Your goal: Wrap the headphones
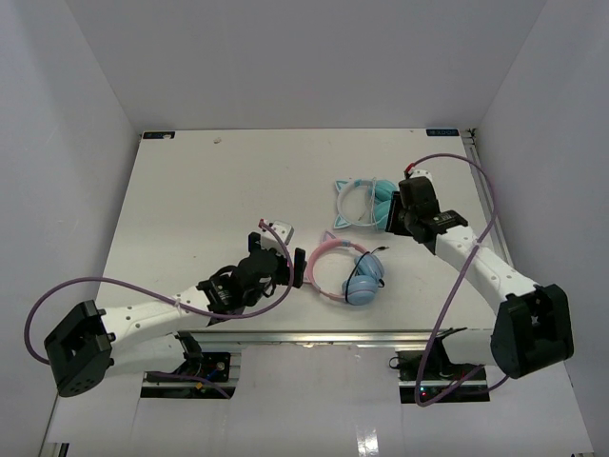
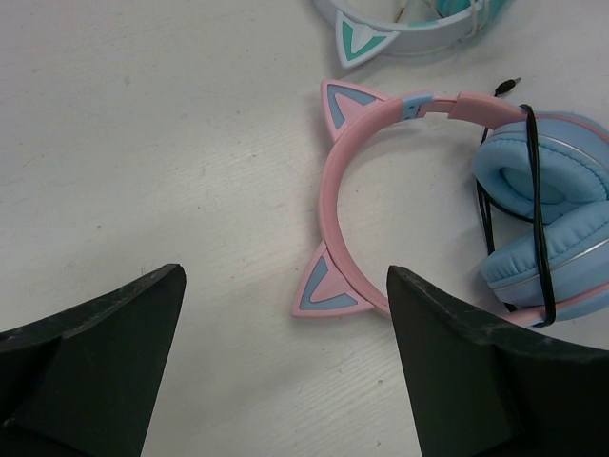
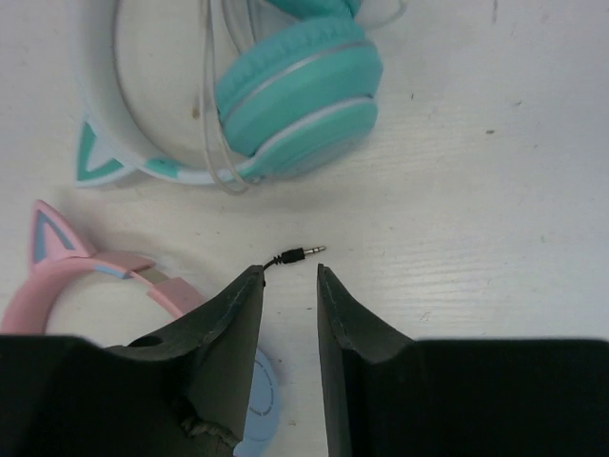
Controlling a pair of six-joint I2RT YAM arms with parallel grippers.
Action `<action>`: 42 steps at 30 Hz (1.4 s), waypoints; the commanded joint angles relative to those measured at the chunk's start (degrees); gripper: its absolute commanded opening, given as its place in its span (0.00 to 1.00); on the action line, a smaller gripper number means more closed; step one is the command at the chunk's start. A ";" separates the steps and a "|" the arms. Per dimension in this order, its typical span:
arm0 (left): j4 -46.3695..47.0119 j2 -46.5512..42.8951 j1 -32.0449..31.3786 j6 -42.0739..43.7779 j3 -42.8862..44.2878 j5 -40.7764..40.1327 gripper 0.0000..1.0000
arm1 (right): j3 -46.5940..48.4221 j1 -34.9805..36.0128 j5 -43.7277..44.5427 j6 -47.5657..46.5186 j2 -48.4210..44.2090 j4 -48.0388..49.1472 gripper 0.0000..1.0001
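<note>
Left gripper point(image 2: 285, 276) wide open, empty; right gripper point(image 3: 288, 274) a bit open, empty; lift up without bumping the headphones point(image 2: 328, 190) plug point(image 3: 304, 252).

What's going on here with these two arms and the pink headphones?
Two robot arms are tidying the pink headphones. The black cable is looped around the blue ear cups, and its plug lies loose on the table. The right end effector hovers by that plug, jaws slightly apart, gripping nothing. The left end effector sits wide open beside the headband. A teal pair lies behind.
</note>
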 commanded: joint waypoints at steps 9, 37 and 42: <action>5.72 -9.48 0.30 3.38 -4.45 4.25 0.98 | -3.69 0.56 -7.20 -3.92 -21.78 -1.87 0.95; 10.81 -33.24 -0.05 4.83 -13.06 5.11 0.98 | -16.63 0.68 -4.84 -1.89 -45.55 4.01 0.90; 10.98 -33.68 -0.05 4.97 -13.26 5.00 0.98 | -16.54 0.63 -5.39 -2.06 -44.70 4.13 0.90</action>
